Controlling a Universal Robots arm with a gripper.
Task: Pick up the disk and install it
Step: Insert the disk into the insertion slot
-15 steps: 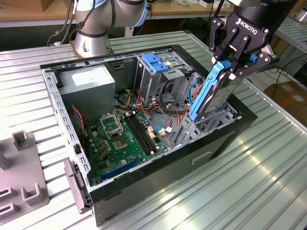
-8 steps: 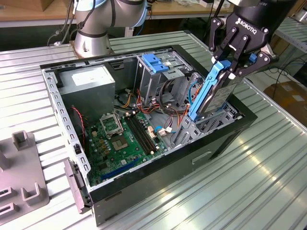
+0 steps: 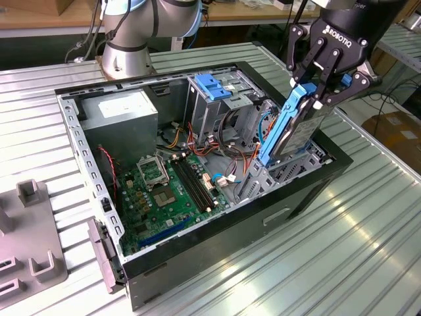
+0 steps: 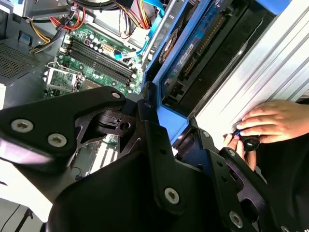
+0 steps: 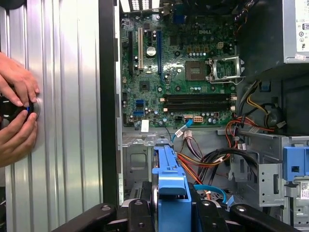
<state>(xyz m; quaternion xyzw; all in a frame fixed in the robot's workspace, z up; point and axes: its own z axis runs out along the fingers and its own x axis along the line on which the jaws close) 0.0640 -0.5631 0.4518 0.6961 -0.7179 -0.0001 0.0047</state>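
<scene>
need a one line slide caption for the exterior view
Gripper holds the blue-railed disk tilted over the open computer case on a ribbed metal table.

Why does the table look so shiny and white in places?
Light bounces off the ribbed metal table: pale streaks in the exterior view, nearly white beside the disk in the second wrist view, softer grey stripes in the first wrist view.

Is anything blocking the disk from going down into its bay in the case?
Nothing visible does. The end effector is shut on the disk, which tilts with its lower end at the drive bay. Loose cables lie close beside it, on the motherboard side, not under it as far as shows.
</scene>
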